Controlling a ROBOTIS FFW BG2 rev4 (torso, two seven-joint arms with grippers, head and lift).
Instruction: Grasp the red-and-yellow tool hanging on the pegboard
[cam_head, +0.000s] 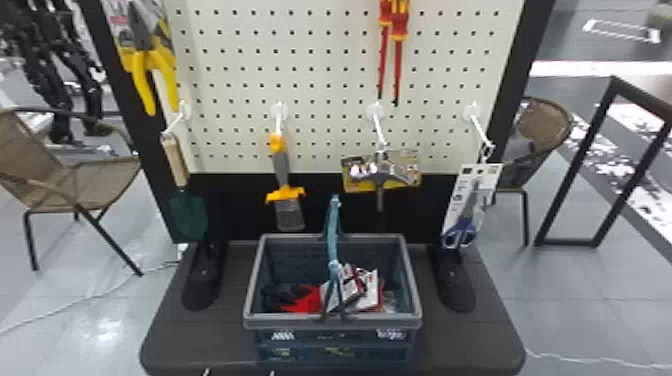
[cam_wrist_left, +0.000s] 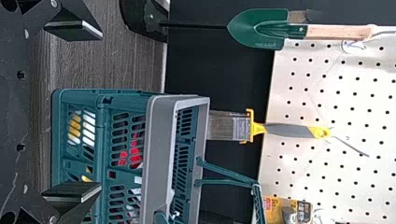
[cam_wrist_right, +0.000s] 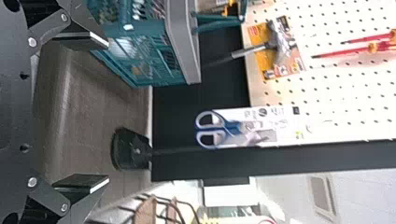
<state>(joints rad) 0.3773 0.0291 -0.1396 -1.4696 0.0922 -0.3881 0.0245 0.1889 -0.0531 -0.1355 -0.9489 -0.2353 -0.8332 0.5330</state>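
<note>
Red-and-yellow tool (cam_head: 392, 47) hung high on pegboard (cam_head: 320, 60); right claw (cam_wrist_right: 79, 111) spread wide, well apart from it; left claw (cam_wrist_left: 70, 112) spread wide too; best plan was raise right claw, fingers (cam_wrist_right: 81, 37) either side of handles, squeeze gently.

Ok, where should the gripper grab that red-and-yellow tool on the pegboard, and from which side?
Probably the two slim red shanks, below the thicker yellow-banded top. The red-and-yellow tool hangs upright, flat against the pegboard, so come straight in from the front and close sideways across both shanks.
</note>
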